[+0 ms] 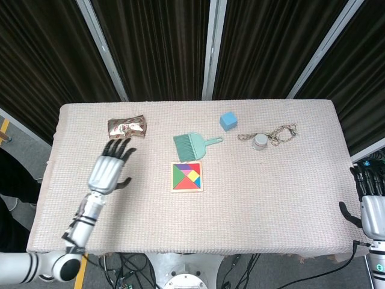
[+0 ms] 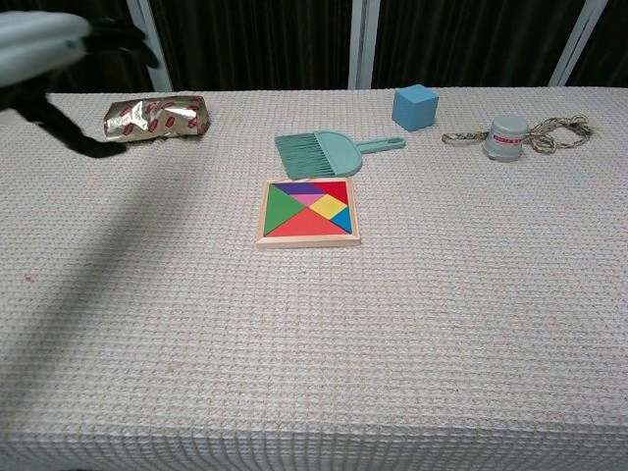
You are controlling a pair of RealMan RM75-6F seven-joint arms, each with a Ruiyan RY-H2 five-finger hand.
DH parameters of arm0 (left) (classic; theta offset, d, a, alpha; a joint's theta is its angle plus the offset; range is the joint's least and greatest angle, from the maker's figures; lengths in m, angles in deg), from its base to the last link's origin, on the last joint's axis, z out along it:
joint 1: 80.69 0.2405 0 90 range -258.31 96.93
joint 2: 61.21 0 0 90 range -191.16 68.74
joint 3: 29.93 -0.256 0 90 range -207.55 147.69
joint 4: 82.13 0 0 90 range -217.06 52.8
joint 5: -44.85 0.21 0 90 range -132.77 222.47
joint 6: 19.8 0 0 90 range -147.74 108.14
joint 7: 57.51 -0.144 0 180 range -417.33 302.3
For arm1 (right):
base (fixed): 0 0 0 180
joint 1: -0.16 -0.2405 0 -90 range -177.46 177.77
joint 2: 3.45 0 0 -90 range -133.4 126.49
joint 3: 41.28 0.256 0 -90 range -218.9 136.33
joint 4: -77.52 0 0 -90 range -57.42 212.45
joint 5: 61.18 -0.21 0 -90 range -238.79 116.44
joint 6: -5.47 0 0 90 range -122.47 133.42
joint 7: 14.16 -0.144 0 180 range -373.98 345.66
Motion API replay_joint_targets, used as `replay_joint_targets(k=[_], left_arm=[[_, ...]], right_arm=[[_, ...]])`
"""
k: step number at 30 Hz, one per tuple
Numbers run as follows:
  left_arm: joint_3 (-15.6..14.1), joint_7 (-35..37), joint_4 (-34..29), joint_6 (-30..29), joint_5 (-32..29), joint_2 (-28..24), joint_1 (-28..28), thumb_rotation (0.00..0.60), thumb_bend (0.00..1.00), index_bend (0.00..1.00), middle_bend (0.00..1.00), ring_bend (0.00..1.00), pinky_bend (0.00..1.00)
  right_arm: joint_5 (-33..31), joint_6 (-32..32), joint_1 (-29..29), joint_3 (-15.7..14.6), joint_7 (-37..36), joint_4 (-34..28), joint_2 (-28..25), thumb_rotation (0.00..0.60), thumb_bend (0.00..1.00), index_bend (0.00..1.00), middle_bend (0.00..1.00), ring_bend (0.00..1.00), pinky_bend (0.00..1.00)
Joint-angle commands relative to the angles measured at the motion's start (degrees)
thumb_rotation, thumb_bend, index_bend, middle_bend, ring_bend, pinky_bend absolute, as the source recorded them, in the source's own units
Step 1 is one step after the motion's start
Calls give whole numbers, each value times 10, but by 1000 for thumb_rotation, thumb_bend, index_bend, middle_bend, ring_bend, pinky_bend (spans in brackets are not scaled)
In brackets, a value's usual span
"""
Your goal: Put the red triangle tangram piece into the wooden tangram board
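Observation:
The wooden tangram board [image 1: 187, 176] [image 2: 308, 213] lies near the table's middle with coloured pieces filling it. The red triangle [image 2: 311, 229] sits flat inside the board along its near edge. My left hand [image 1: 110, 168] [image 2: 69, 44] is raised above the left side of the table, well away from the board, fingers spread and holding nothing. My right hand [image 1: 368, 201] shows at the lower right edge of the head view, off the table, fingers apart and empty.
A teal hand brush [image 1: 195, 143] [image 2: 331, 151] lies just behind the board. A shiny foil packet [image 1: 126, 127] [image 2: 156, 117] lies at back left. A blue cube [image 1: 227, 121] [image 2: 415, 106], a small grey cup [image 1: 260, 141] [image 2: 507, 136] and a tangled cord [image 1: 281, 132] sit at back right.

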State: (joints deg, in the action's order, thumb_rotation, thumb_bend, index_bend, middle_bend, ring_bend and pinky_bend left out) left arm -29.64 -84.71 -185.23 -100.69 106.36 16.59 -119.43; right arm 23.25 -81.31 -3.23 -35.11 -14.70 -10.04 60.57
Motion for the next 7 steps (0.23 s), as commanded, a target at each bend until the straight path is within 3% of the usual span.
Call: replay_joint_targets(k=[1, 7], left_arm=[[-62, 88, -2, -58, 54, -95, 91, 600, 221, 152, 35, 0, 34], [-106, 179, 78, -114, 146, -106, 177, 600, 210, 151, 85, 0, 34]], right_arm=[[3, 4, -3, -2, 7, -5, 2, 600, 227, 0, 0, 0, 0], [11, 11, -7, -9, 24, -15, 3, 600, 225, 0, 0, 0, 0]])
